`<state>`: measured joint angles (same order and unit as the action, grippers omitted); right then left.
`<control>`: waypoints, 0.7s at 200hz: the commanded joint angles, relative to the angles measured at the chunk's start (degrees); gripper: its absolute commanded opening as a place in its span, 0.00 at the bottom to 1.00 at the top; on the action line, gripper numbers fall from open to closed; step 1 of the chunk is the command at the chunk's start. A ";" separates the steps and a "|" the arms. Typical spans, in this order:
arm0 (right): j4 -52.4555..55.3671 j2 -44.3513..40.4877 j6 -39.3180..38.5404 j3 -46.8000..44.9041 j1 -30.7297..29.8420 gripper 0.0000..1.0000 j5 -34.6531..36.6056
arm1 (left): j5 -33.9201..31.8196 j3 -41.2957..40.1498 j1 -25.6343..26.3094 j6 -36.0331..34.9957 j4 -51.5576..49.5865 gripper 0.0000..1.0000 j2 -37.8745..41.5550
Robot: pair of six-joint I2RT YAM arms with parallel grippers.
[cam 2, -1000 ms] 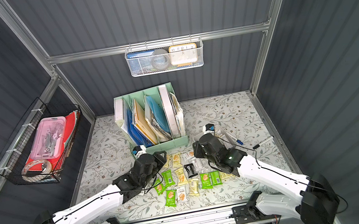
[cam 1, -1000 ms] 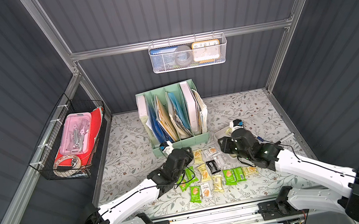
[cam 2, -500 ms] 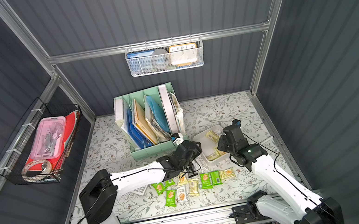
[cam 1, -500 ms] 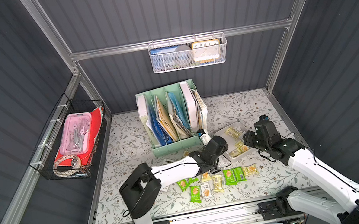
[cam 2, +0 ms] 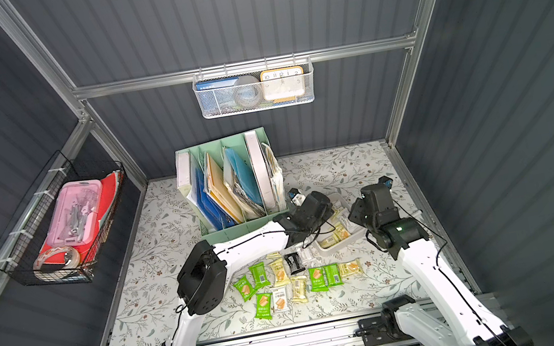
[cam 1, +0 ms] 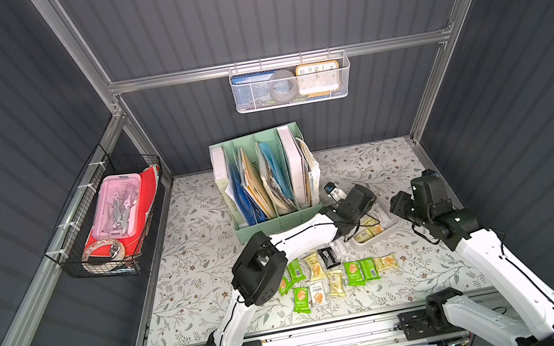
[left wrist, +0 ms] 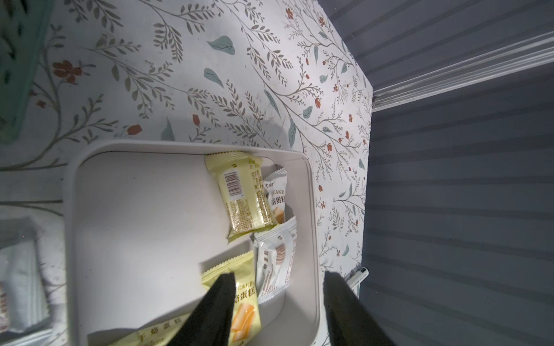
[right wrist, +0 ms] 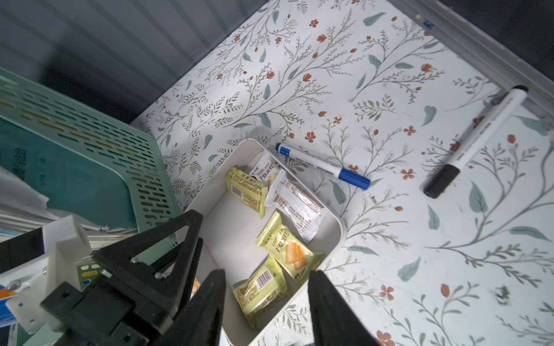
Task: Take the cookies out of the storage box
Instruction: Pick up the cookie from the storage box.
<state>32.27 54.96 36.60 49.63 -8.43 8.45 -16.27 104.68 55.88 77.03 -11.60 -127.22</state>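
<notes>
– Green, pale yellow, white and one black: the loose cookies lie flat on the flowered table. All are on the near side of the storage box, and the closest ones sit just beside its wall.
– And inside the storage box?
– Five more cookies, three yellow and two white, are bunched along one wall. The rest of its floor is bare.
– What are the grippers doing?
– The left gripper hangs over the box with its fingers spread. One finger is above a yellow packet, the other is outside the wall, and nothing is gripped. The right gripper hovers above a corner of the box, its fingers apart and empty too.
– Past the box?
– A blue-capped marker lies just outside its wall, and a black-capped marker lies well apart on the same side. The mint green file organiser stands near the box, behind it and to the left. Farthest from the box, a white mesh basket hangs on the back wall.
</notes>
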 commanded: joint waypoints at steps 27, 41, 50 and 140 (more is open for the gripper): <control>9.65 1.98 1.84 5.34 3.98 0.50 -2.08 | 6.73 13.55 -3.33 2.09 -12.70 0.53 -8.06; 11.32 2.01 1.53 6.80 4.56 0.50 -2.25 | 7.25 18.09 -3.99 0.91 -14.76 0.53 -10.86; 12.31 1.93 1.40 7.51 4.82 0.50 -2.17 | 7.62 20.85 -4.26 0.77 -15.98 0.53 -12.55; 11.71 -0.50 1.49 6.69 5.94 0.50 -1.04 | 10.91 31.08 -4.82 0.80 -19.52 0.54 -21.85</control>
<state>43.35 55.53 37.67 56.88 -2.83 6.72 -6.98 132.94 51.00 78.35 -29.08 -146.85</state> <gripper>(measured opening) 0.496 0.539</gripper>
